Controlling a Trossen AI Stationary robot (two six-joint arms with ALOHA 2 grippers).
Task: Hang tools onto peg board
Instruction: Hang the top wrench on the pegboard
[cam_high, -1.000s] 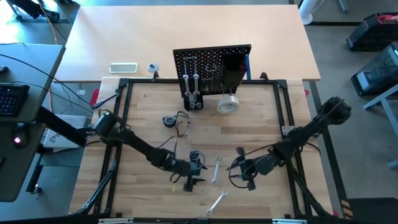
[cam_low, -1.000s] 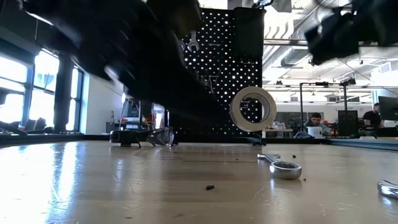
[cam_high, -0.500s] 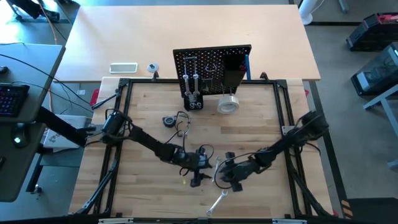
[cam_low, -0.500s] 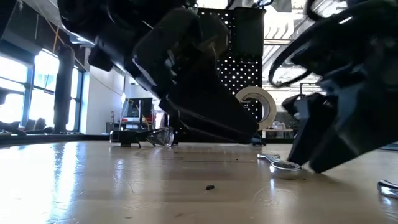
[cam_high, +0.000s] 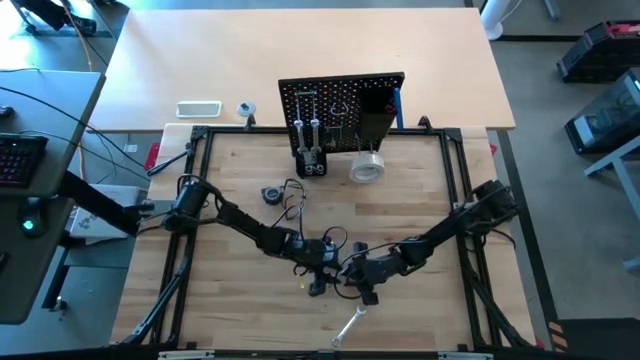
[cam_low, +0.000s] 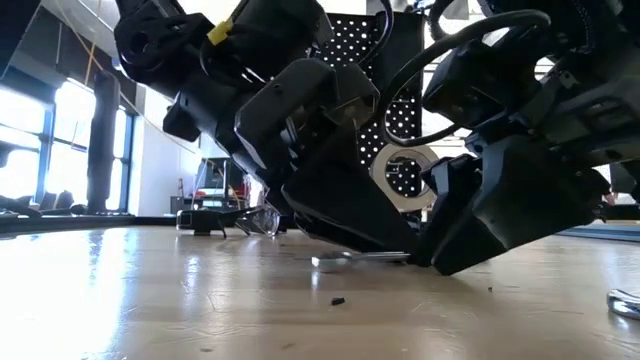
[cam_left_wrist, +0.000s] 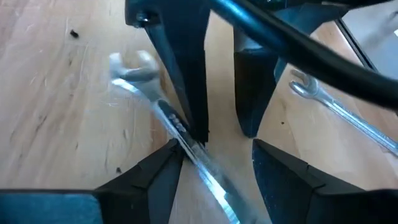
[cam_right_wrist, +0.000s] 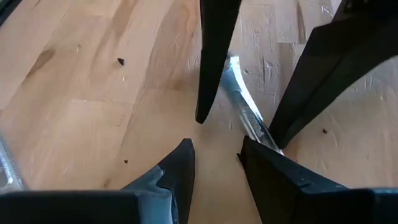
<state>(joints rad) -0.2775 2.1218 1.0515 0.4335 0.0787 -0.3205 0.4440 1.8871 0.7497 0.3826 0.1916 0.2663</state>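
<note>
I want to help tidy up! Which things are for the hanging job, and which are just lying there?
For the job: peg board, wrench, second wrench, tape roll.
Lying about: white device.

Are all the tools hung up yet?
Not yet. Some silver tools look hung on the peg board. The left gripper and right gripper, both open, sit around one wrench lying on the table. Another wrench lies nearby, not yet hung.
</note>
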